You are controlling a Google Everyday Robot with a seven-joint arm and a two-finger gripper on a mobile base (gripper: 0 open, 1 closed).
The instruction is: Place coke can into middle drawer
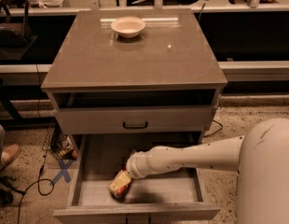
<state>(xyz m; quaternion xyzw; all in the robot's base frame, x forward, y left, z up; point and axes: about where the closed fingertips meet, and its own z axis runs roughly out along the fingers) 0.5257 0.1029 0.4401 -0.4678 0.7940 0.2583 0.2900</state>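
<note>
The coke can (119, 185), orange-red with pale markings, lies tilted low in the pulled-out middle drawer (168, 189), near its front left. My gripper (125, 177) is at the end of the white arm reaching in from the right, and it is open at the coke can's upper end. One tan finger shows in front of the can. I cannot tell whether the can touches the drawer floor.
A cream bowl (128, 26) sits at the back of the cabinet top (135, 59). A closed drawer front with a black handle (135, 124) hangs just above the arm. Cables (32, 185), a blue tape cross (63, 171) and a shoe (7, 155) are on the floor at left.
</note>
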